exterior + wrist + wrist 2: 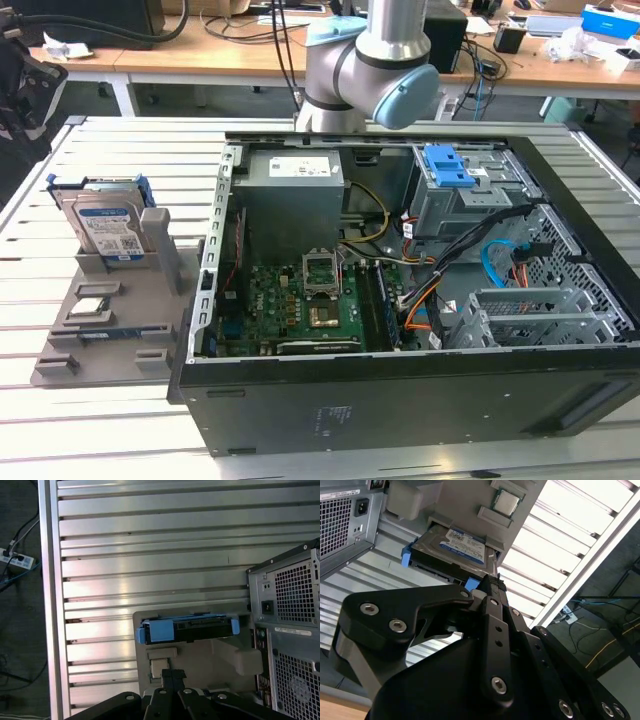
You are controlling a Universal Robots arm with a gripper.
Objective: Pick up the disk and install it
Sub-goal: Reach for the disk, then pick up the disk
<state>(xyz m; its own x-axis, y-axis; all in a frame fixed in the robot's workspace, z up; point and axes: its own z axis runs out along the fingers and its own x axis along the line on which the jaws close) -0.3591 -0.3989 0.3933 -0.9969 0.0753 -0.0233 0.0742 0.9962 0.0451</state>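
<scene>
The disk (pixel 105 228) stands on edge in a grey holder (pixel 120 330) at the exterior view's left, beside the open computer case (pixel 400 400). It is silver with a blue-and-white label and blue side rails. In both wrist views the disk (pixel 460 545) (pixel 187 629) sits in the holder ahead of my black gripper (pixel 492 582) (pixel 173 674). The gripper hovers apart from the disk, shut, with nothing between its fingers.
A small square silver chip (pixel 90 307) (pixel 506 501) lies on the same holder. Inside the case are a motherboard (pixel 310 295), a blue-latched drive bay (pixel 450 165), cables and a metal drive cage (pixel 530 315). The arm's base (pixel 365 70) stands behind the case on the slatted metal table (pixel 150 545).
</scene>
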